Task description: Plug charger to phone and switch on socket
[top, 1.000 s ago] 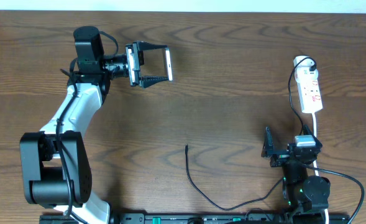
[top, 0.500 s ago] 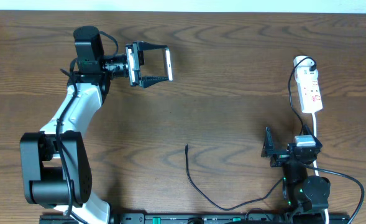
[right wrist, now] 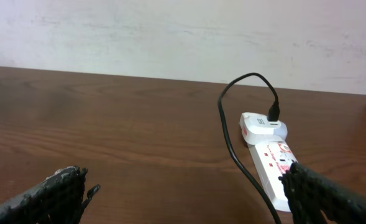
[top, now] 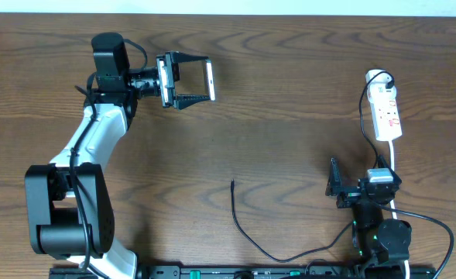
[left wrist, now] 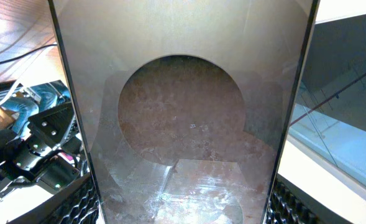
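Note:
My left gripper (top: 204,80) is shut on the phone (top: 210,80), holding it on edge above the table's far left. In the left wrist view the phone's glossy brownish face (left wrist: 183,124) fills the frame, and the left gripper (left wrist: 183,208) clamps its long sides. The charger (top: 243,229), a thin black cable, lies at the near middle with its plug tip (top: 233,184) free on the wood. Its other end runs up to a white adapter (top: 378,77) in the socket (top: 388,112) at the far right. My right gripper (top: 334,186) stands open near the front right, short of the socket (right wrist: 271,167); the right gripper (right wrist: 186,183) holds nothing.
The socket's white cord (top: 395,167) runs down past the right arm's base (top: 382,232). The black cable (right wrist: 232,143) from the adapter runs down past the right gripper. A pale wall (right wrist: 170,37) rises behind the table's far edge.

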You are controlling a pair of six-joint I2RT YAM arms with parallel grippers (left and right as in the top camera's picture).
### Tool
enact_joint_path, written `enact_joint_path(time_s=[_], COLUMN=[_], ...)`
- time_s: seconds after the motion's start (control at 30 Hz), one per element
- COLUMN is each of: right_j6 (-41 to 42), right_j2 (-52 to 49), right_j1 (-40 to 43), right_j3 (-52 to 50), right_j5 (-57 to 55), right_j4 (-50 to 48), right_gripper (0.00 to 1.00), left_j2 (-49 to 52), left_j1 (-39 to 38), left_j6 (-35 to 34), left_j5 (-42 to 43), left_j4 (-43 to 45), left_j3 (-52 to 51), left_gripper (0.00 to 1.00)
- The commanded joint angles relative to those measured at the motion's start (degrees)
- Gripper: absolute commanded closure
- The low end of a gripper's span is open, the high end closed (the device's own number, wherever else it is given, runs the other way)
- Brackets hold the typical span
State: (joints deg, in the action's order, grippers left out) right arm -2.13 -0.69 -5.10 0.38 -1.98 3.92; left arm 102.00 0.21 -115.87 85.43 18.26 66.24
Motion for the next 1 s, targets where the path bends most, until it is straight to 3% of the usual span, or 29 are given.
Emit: enact_joint_path(time_s=[0.0,0.57,0.8,0.97], right_j6=[-0.7,-1.33,-0.68,7.45], right_j2=[0.31,0.31,0.31,0.31], right_j1=[0.39,0.39,0.39,0.39], right_j3=[-0.07,-0.07,-0.07,0.07], right_j5=[-0.46,-1.11,5.7,11.58], right_j4=[0.2,-0.11,-7.32,-11.8], right_gripper=[0.01,0.01,0.01,0.01], left_j2=[-2.05,-2.05,-2.05,-2.05], left_j1=[0.11,0.11,0.11,0.11], left_j6=[-0.37,0.98,2.27,6.67], left_j5=[2.23,2.51,2.45,1.49], left_j4=[0.55,0.63,2.43,4.04], left_j3=[1.38,1.38,1.38,1.38], left_gripper=[0.93,0.93,0.93,0.93])
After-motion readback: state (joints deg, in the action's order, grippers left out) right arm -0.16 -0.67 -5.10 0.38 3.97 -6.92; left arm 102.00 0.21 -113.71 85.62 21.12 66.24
